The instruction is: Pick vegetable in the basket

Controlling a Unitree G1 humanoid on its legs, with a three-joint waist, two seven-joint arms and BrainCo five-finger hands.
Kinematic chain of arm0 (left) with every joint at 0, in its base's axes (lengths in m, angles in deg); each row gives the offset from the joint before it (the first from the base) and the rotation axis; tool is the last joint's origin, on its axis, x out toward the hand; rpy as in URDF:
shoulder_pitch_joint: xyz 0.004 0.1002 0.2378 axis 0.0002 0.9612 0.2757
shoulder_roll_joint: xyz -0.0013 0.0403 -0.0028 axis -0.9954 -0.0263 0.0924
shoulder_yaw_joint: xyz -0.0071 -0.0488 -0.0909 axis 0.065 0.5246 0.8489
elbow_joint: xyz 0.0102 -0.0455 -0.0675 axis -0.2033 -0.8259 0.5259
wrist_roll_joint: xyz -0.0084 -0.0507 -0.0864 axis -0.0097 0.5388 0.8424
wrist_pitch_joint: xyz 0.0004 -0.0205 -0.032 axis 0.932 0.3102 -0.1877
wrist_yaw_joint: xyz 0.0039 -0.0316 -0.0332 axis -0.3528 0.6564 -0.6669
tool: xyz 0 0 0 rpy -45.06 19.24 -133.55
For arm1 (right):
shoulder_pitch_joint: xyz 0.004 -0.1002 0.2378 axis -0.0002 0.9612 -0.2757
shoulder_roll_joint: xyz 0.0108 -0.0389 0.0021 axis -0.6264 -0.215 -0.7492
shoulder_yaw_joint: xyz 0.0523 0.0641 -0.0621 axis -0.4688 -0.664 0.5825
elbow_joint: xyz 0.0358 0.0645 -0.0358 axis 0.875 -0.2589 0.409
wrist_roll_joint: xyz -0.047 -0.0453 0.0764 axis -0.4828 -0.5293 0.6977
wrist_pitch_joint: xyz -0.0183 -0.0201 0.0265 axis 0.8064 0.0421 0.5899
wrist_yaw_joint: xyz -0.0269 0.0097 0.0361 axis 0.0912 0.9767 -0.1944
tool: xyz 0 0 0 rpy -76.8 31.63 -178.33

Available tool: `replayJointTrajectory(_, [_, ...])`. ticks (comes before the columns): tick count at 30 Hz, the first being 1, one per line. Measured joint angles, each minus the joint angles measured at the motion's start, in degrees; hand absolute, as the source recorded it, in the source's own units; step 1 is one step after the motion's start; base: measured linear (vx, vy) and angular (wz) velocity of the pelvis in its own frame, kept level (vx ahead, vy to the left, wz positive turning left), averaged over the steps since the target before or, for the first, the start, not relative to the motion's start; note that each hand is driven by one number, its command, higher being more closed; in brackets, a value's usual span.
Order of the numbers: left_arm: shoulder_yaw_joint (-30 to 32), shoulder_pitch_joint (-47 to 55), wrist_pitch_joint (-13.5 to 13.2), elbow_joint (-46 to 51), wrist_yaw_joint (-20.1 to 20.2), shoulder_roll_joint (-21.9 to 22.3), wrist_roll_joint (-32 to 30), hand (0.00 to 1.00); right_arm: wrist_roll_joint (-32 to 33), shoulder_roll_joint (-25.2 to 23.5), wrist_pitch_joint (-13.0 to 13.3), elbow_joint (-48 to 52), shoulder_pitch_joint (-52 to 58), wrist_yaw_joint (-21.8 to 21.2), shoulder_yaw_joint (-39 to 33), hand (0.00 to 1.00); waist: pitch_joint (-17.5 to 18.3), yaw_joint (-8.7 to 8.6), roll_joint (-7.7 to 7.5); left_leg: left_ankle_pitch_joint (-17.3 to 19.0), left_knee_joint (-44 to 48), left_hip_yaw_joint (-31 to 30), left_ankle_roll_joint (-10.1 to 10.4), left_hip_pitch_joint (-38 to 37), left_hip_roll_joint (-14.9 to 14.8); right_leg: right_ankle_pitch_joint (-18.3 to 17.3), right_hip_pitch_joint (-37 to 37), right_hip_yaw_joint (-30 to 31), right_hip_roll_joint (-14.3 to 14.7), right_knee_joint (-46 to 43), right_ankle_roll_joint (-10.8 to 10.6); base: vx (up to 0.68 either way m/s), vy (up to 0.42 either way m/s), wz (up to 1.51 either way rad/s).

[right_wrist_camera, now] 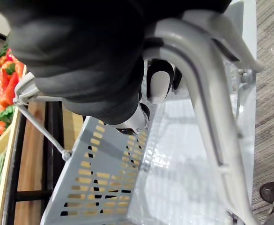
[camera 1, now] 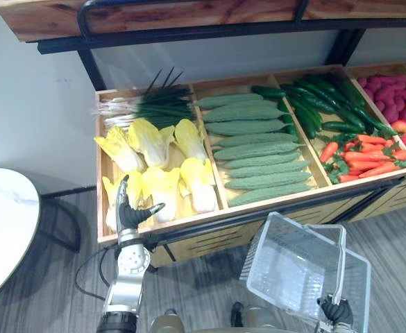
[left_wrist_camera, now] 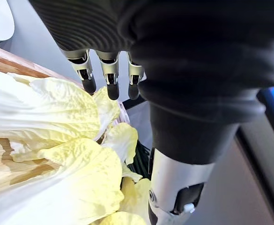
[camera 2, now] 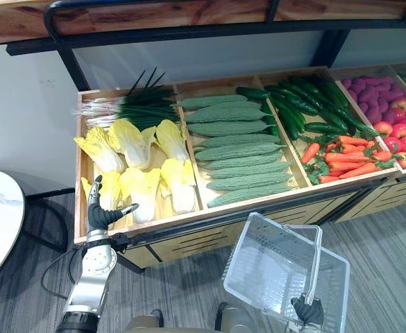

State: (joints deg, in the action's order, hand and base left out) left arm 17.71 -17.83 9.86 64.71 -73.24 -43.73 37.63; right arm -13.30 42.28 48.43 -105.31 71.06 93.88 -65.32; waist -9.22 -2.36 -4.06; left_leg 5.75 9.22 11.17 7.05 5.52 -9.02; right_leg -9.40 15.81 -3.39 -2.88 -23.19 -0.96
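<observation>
Your left robot hand (camera 1: 128, 214) wears a dark ribbed cover over its back and wrist. Its fingers (left_wrist_camera: 111, 75) are silver, each ending in a glossy dark tip. Your left forearm (camera 1: 126, 284) is silver-grey, with a rounded joint housing near the wrist and a black band at its lower end. Your right robot hand (camera 1: 336, 311) has the same dark cover (right_wrist_camera: 80, 56), with pale, dark-edged finger segments (right_wrist_camera: 158, 84) showing beside it.

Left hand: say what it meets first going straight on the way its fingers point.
Most likely the yellow cabbages in the leftmost compartment: the left hand points its straight fingers at their leaves, though depth is unclear.
</observation>
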Motion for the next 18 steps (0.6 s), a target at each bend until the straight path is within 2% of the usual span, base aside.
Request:
replayJointTrajectory(2, [-0.2,-5.7,0.2,-3.4,0.0,-0.9,0.0,0.0,0.0,0.1,0.9,0.4,-0.9,0.0,0.5,1.0,-2.1,-0.07,-0.91,0.0,1.3,0.1,0.0,2.3,-0.1,0.2,2.1,0.3,0.0,-0.7,0.3,-0.06,-0.021,-0.06])
replayJointTrajectory(7, [-1.3,-13.4,0.5,-11.7,-0.6,-3.6,-1.7,0.0,0.5,0.1,1.1,3.0,-2.6,0.0,2.0,1.0,-5.7,-0.04,-1.31,0.4,3.3,0.4,0.2,5.4,-0.9,1.1,4.5,0.6,0.2,-0.6,0.5,-0.05,-0.013,-0.06])
replayJointTrajectory(8, [-1.3,-15.0,0.7,-13.8,-1.2,-4.2,-2.9,1.0,0.7,0.1,1.1,3.4,-3.1,0.1,2.0,1.0,-6.5,-0.02,-1.33,0.4,3.7,0.5,0.2,5.6,-1.0,1.2,4.5,0.6,0.3,-0.6,0.5,-0.01,-0.026,-0.04])
replayJointTrajectory(10, [-1.0,-16.5,1.7,-16.6,-1.1,-5.1,-4.1,1.0,1.1,0.1,1.1,4.2,-3.3,0.1,2.1,1.0,-7.0,0.16,-1.28,0.4,3.8,0.8,0.2,5.7,-1.1,1.3,4.6,0.6,0.4,-0.5,0.6,0.0,-0.01,-0.02])
replayJointTrajectory(18, [0.4,-18.9,0.7,-19.1,-1.0,-5.1,-6.0,1.0,3.3,1.1,2.0,6.9,-4.5,0.1,2.0,1.0,-8.8,1.17,-0.49,2.1,5.6,2.2,0.0,5.8,-1.8,1.5,4.6,1.9,0.8,-0.6,0.4,-0.03,-0.005,-0.09])
